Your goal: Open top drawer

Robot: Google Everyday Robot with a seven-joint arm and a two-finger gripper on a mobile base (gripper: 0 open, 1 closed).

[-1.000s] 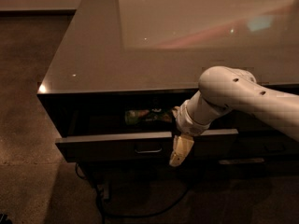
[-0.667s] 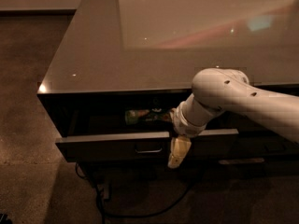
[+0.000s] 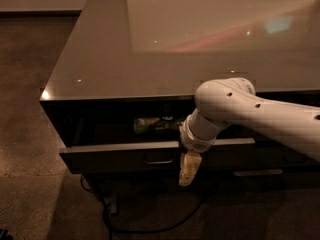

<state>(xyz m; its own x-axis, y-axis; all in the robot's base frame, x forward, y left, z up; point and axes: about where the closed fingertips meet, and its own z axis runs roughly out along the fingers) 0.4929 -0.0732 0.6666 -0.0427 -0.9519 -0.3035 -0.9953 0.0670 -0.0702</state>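
Observation:
The top drawer [image 3: 115, 156] is pulled partly out from under the glossy counter top [image 3: 150, 59]. Its flat dark front carries a small metal pull handle [image 3: 159, 160] at centre. A green and yellow object [image 3: 152, 124] lies inside the drawer toward the back. My gripper [image 3: 188, 170] hangs from the white arm [image 3: 250, 114] and points down in front of the drawer front, just right of the handle and apart from it.
A second handle [image 3: 257, 173] shows on a lower drawer front at the right. A black cable [image 3: 145, 226] runs over the speckled floor under the cabinet. Open floor lies to the left of the cabinet.
The arm and gripper have shifted slightly left along the drawer front. The drawer stands open about as before.

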